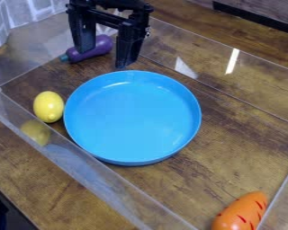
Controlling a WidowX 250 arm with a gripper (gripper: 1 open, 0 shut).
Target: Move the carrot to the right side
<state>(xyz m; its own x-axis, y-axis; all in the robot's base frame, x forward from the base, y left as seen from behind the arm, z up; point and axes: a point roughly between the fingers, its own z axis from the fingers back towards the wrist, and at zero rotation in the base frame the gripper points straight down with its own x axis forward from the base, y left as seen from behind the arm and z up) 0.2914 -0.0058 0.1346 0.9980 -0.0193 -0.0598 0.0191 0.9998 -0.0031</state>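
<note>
Brown wood is covering the worktop, and clear low walls are standing along its borders. Nearest to the camera, the carrot is lying by the near right corner, close beside the clear wall of that side. Its lower end is going out of the view, so I am not seeing its green top. Further in, the blue plate is resting around the middle, well apart from the carrot, and the yellow lemon is sitting just beside its left rim. Toward the far left, the purple eggplant is lying on the wood, and the black hand is hanging over that area, beyond the plate. Its fingers are standing wide apart, and they are not seeming to hold anything.

About the progress, the carrot is already occupying the right side, so I am judging that the moving is done, or almost. Probably only a small correction is remaining, if a more exact place is being wanted.
</note>
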